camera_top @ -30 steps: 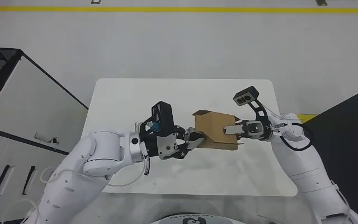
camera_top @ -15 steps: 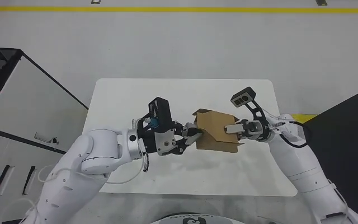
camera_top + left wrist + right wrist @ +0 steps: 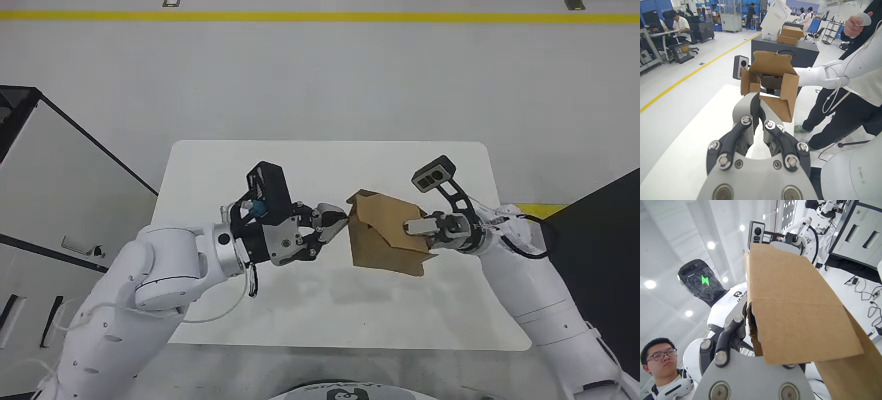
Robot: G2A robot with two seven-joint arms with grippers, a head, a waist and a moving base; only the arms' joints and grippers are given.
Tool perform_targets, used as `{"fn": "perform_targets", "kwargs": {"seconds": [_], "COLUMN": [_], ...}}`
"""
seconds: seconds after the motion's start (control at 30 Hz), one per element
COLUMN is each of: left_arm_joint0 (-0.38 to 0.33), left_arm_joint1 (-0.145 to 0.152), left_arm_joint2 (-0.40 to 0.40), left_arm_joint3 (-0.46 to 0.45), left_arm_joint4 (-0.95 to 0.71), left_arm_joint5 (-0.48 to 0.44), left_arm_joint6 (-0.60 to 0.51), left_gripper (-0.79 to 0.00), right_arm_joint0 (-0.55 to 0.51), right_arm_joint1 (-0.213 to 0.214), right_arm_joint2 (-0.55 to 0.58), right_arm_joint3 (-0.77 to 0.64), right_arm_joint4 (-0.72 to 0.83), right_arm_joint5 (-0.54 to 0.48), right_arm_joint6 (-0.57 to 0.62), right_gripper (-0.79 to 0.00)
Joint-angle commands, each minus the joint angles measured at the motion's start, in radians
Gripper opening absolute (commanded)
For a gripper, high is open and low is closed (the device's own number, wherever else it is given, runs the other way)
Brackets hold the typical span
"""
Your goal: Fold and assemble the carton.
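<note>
While the white desk (image 3: 250,170) spans the middle of the scene, the left arm (image 3: 170,275) lies over its near left part, bent toward the centre. The left jaws, at the end of that arm, are pressed close together with nothing between them. Their tips sit just beside the left end of the carton (image 3: 385,240), and I cannot tell whether they touch a flap. The carton is brown cardboard, only partly formed, and sits over the desk a little right of centre, tilted. From the left wrist view it looks raised off the surface. Its open end (image 3: 770,81) faces left toward the left jaws. One flap stands up above the opening, a side flap on each side is folded partway in, and a lower flap slopes down toward the desk. At the carton's right end, the right jaws are clamped on a cardboard panel. One finger (image 3: 736,325) shows beside the board, and the other is hidden behind it. The right arm (image 3: 520,270) runs from there to the near right, past the desk's edge.
</note>
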Motion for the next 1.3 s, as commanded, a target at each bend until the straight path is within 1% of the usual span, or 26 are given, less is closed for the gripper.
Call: {"fn": "perform_targets", "kwargs": {"seconds": [0.0, 0.23, 0.47, 0.53, 0.8, 1.0, 1.27], "left_arm_joint0": [0.006, 0.034, 0.038, 0.031, 0.001, -0.025, -0.053], "left_arm_joint1": [0.001, 0.002, 0.001, 0.0, -0.009, -0.016, -0.024], "left_arm_joint2": [-0.01, -0.041, -0.044, -0.042, -0.017, 0.021, 0.066], "left_arm_joint3": [0.001, -0.011, -0.016, -0.02, -0.01, 0.001, -0.003], "left_arm_joint4": [0.012, 0.06, 0.085, 0.115, 0.189, 0.133, 0.122], "left_arm_joint5": [-0.002, -0.006, 0.011, 0.013, 0.059, 0.02, -0.002], "left_arm_joint6": [0.014, 0.059, 0.065, 0.064, 0.101, 0.136, 0.122], "left_gripper": [-0.785, -0.785, -0.785, -0.785, -0.785, -0.785, -0.785], "right_arm_joint0": [-0.009, -0.007, -0.007, -0.019, -0.044, -0.053, -0.06], "right_arm_joint1": [-0.003, -0.011, -0.012, -0.013, -0.018, -0.021, -0.025], "right_arm_joint2": [-0.004, -0.026, -0.027, -0.033, -0.028, -0.019, -0.012], "right_arm_joint3": [0.005, 0.018, 0.015, -0.006, -0.029, -0.035, -0.038], "right_arm_joint4": [0.064, 0.136, 0.134, 0.13, 0.132, 0.125, 0.113], "right_arm_joint5": [0.051, 0.175, 0.177, 0.19, 0.207, 0.21, 0.22], "right_arm_joint6": [0.009, 0.024, 0.018, -0.006, -0.003, -0.009, -0.012], "right_gripper": [-0.785, -0.785, -0.785, -0.785, -0.785, -0.785, -0.785]}}
